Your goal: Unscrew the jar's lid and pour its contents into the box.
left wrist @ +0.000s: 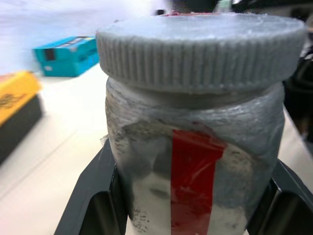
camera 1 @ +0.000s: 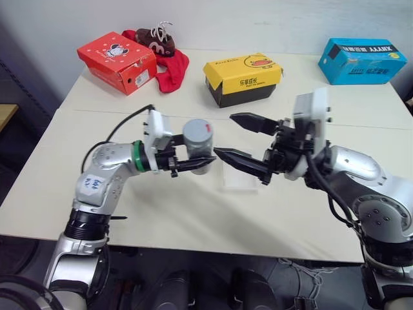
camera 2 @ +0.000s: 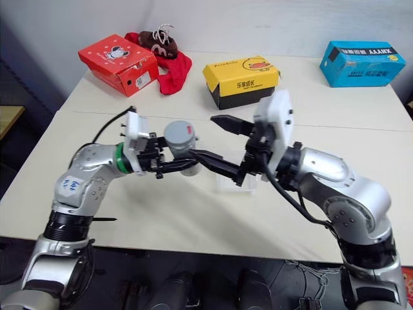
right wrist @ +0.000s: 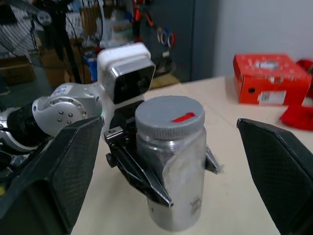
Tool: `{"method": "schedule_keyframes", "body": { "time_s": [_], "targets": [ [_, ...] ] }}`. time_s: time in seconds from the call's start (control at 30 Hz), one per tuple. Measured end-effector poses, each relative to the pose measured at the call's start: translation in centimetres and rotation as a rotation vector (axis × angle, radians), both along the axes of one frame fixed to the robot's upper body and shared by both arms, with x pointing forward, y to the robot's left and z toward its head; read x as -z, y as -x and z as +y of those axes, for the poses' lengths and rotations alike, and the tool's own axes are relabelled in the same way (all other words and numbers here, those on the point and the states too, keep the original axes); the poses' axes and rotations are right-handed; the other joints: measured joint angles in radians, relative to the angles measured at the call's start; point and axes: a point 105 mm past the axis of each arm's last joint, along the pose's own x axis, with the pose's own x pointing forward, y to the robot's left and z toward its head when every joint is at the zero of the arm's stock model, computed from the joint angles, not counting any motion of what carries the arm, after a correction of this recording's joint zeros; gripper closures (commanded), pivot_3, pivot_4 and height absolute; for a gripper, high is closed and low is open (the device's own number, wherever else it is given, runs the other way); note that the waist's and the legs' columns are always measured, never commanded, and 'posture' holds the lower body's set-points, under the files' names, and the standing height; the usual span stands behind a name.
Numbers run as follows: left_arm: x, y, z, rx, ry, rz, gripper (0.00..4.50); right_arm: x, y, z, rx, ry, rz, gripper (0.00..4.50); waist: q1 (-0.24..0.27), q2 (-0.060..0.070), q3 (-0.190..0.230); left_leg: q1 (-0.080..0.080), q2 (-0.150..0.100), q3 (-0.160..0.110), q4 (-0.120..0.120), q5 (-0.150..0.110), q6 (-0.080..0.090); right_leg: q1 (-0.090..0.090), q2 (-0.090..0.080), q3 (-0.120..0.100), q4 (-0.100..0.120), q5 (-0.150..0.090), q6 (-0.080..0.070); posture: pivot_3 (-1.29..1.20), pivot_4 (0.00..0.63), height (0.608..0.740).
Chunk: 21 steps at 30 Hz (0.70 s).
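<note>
The left gripper pointed level toward the right arm, its two black fingers clamped on the small grey-white cylindrical jar, held upright above the middle of the cream table. The right gripper faced it, jaws spread wide around nothing. The ribbed grey screw lid sat on the jar, a red stripe down its side; the clear plastic box lay beneath.

Left end effector gripping jar, right end effector spread beside it

Even, bright indoor light; left wrist view's background is blurred.
</note>
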Motion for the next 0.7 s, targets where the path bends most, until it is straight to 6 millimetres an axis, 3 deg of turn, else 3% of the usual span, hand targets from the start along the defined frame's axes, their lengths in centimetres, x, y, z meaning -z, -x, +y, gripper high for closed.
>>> {"method": "schedule_keyframes", "body": {
  "time_s": [0.27, 0.67, 0.7],
  "targets": [
    [0.4, 0.5, -1.0, 0.048, -0.011, -0.007, 2.16, 0.9, -0.9, 1.1, 0.049, 0.067, 0.005, 0.00, 0.000, -0.001, 0.000, 0.000, 0.001, 0.003, 0.000, 0.000, 0.000, -0.001, 0.002, 0.000, -0.001, 0.001, 0.002, 0.00, 0.150, 0.740],
    [0.5, 0.2, -1.5, 0.047, 0.004, -0.029, 2.16, 0.6, -0.8, 2.0, 0.010, 0.034, 0.010, 0.00, -0.001, -0.001, 0.000, 0.000, 0.002, 0.004, 0.000, 0.002, -0.001, -0.002, 0.002, 0.001, 0.000, 0.001, 0.002, 0.00, 0.150, 0.740],
    [0.5, 0.2, -1.5, 0.047, 0.006, -0.030, 2.16, 0.6, -0.8, 2.0, 0.009, 0.035, 0.011, 0.19, -0.001, -0.001, 0.000, 0.000, 0.002, 0.004, 0.000, 0.002, -0.001, -0.002, 0.002, 0.001, 0.000, 0.001, 0.002, 0.00, 0.150, 0.740]
  ]
}}
